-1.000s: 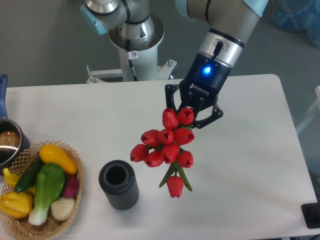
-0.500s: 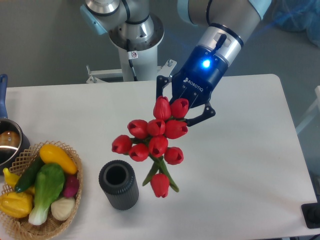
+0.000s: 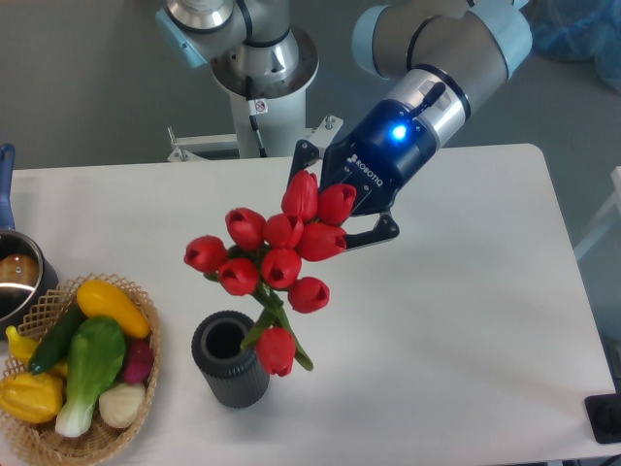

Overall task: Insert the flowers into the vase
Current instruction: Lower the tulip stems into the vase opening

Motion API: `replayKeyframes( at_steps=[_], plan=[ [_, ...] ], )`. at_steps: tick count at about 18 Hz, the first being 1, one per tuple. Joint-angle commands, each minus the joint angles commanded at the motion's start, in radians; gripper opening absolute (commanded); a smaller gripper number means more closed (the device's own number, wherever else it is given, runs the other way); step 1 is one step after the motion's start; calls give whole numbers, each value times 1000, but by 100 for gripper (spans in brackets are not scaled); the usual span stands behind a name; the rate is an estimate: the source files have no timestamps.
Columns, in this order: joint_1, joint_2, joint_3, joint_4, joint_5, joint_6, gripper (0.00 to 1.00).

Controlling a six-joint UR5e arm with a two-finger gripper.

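One low tulip bud overlaps the right rim of the dark ribbed vase (image 3: pixel 230 359), hiding the stem ends. Above it, the red tulips (image 3: pixel 272 254) hang tilted, clamped in the gripper (image 3: pixel 338 206), whose arm slants down from upper right.

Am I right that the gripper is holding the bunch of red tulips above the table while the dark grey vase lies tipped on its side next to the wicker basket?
Not quite: the vase stands upright with its round mouth facing up, as the fixed camera shows. The rest holds: the gripper holds the red tulips above the table, and the vase is next to the wicker basket.
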Motion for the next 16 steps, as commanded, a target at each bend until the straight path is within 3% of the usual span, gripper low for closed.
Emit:
replayKeyframes(
  at_steps=[8, 16],
  plan=[
    [-20, -45, 15, 0, -58, 115, 0],
    [-64, -61, 20, 0, -60, 122, 0]
  ],
)
